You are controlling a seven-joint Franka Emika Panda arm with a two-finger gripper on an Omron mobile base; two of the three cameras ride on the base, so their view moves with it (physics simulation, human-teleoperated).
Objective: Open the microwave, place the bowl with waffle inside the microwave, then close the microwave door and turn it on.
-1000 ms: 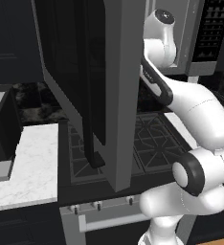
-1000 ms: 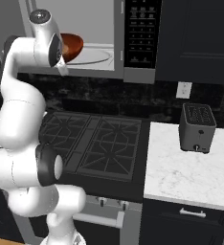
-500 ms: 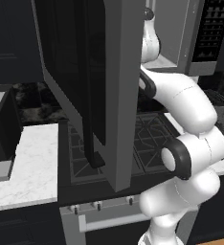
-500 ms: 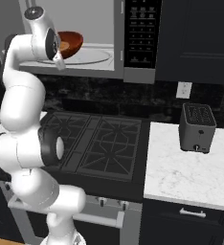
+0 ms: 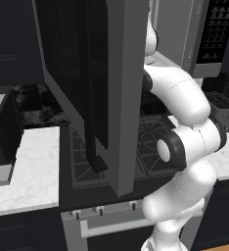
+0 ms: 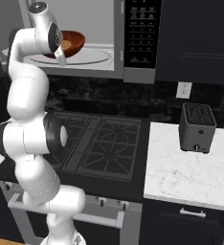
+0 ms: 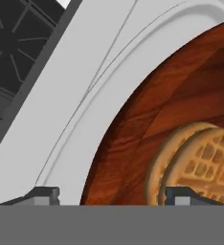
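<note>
The microwave [image 6: 100,19] stands open above the stove, and its door [image 5: 121,98] is swung far out towards the base. On the turntable inside rests the reddish-brown bowl [image 6: 72,42], holding the golden waffle [image 7: 200,162]. My gripper [image 7: 111,196] reaches into the cavity at the bowl's near-left side. Its jaws are open and straddle the bowl's rim [image 7: 97,177]: one fingertip [image 7: 43,195] is over the white turntable, the other [image 7: 181,195] over the waffle. From the right base view the hand [image 6: 49,33] partly hides the bowl.
The black keypad strip [image 6: 140,33] runs down the microwave's right side. Below is the gas stove [image 6: 102,143]. A dark toaster [image 6: 197,127] stands on the marble counter [image 6: 181,177] to the right. The open door blocks much of the left base view.
The jaws have spread apart off the bowl's rim. The bowl stays on the turntable, and the arm's elbow has shifted while the hand stays at the cavity.
</note>
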